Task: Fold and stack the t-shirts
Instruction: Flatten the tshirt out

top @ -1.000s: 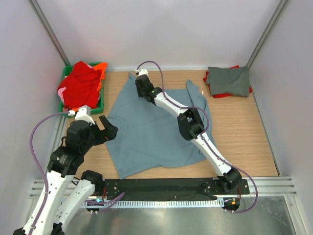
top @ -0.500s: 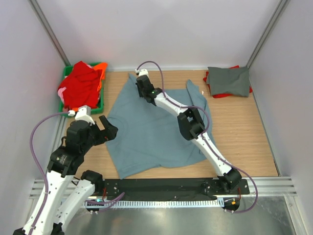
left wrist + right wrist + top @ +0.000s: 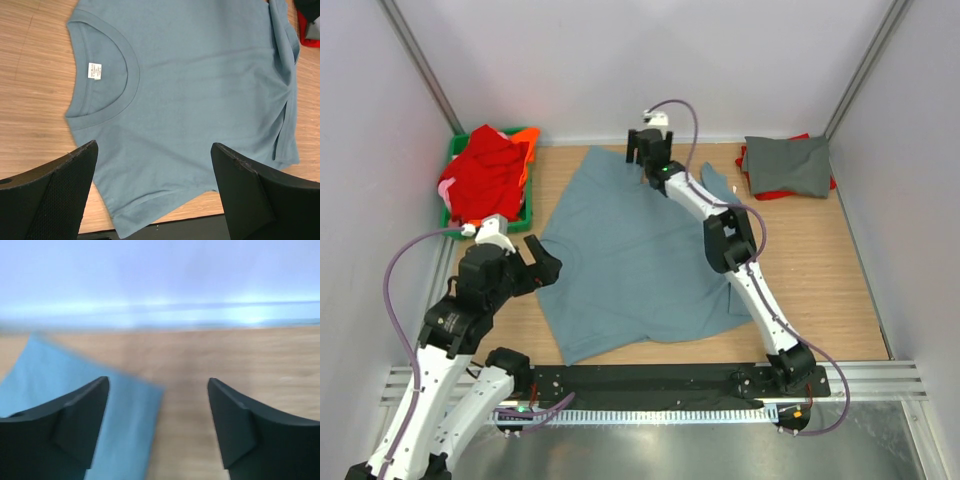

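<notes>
A dusty blue-grey t-shirt (image 3: 630,255) lies spread flat across the middle of the wooden table, its collar toward the left. My left gripper (image 3: 538,262) hovers open above the collar side. In the left wrist view the collar and its white label (image 3: 95,70) show above the left gripper's (image 3: 154,147) wide-apart fingers, which hold nothing. My right gripper (image 3: 646,150) is open above the shirt's far edge near the back wall. Its blurred wrist view has the shirt's edge (image 3: 60,380) about midway between the right gripper's (image 3: 157,381) fingers and bare wood to the right of it.
A folded darker grey t-shirt (image 3: 787,165) rests on a red one (image 3: 775,194) at the back right corner. A green crate (image 3: 523,218) at the back left holds a heap of red and orange t-shirts (image 3: 485,172). White walls close in three sides.
The right gripper has opened and let go of the shirt's far corner, then moved right and toward the back wall. The left arm has stayed still.
</notes>
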You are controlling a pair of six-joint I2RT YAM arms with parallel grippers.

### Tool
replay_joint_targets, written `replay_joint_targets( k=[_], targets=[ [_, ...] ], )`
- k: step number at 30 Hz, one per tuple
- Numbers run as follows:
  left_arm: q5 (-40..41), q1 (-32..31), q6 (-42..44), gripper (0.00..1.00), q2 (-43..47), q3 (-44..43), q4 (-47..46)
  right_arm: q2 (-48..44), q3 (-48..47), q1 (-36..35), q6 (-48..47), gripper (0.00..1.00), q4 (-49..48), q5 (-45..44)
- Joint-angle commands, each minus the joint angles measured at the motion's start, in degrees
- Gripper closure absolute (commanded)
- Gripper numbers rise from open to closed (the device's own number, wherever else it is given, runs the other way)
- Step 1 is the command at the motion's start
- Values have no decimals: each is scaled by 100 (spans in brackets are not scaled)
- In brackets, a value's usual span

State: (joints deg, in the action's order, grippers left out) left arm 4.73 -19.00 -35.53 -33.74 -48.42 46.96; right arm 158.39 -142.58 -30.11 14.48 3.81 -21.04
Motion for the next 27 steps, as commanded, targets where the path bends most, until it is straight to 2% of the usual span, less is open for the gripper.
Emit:
replay_joint_targets(
  k=[1, 4, 8, 9, 10, 13, 18, 22, 23, 27],
  targets=[
    [45, -7, 46, 5, -45, 0, -178, -511, -410, 426, 581, 9, -891, -295],
    [63, -7, 46, 5, -80, 0, -178, -650, -209, 602, 740, 8, -804, -349],
    [80, -7, 46, 5, -142, 0, -170, -1826, 913, 550, 531, 10, -566, -260],
    [89, -7, 46, 5, -159, 8, -170, -2159, 1726, 454, 469, 10, -705, -295],
    [89, -7, 46, 5, -186, 17, -178, -2902, 2186, 392, 390, 10, -811, -357],
    [125, -7, 37, 5, -431, 17, -178, -4239, 3743, 199, 108, 9, -909, -524],
    [98, -33, -155, 5, -1467, -88, -187, -5422, 5158, 198, 424, 9, 520, -665],
    [299, -638, -525, 5, -2311, -97, -942, -5933, 5768, 373, 301, 8, 1049, -797],
    [352, -883, -595, 5, -2513, -123, -1056, -5916, 5707, 470, 275, 8, 1234, -814],
    [230, -965, -709, 5, -3313, -211, -1933, -5451, 4814, 1059, 257, 14, 2637, -244]
  ],
)
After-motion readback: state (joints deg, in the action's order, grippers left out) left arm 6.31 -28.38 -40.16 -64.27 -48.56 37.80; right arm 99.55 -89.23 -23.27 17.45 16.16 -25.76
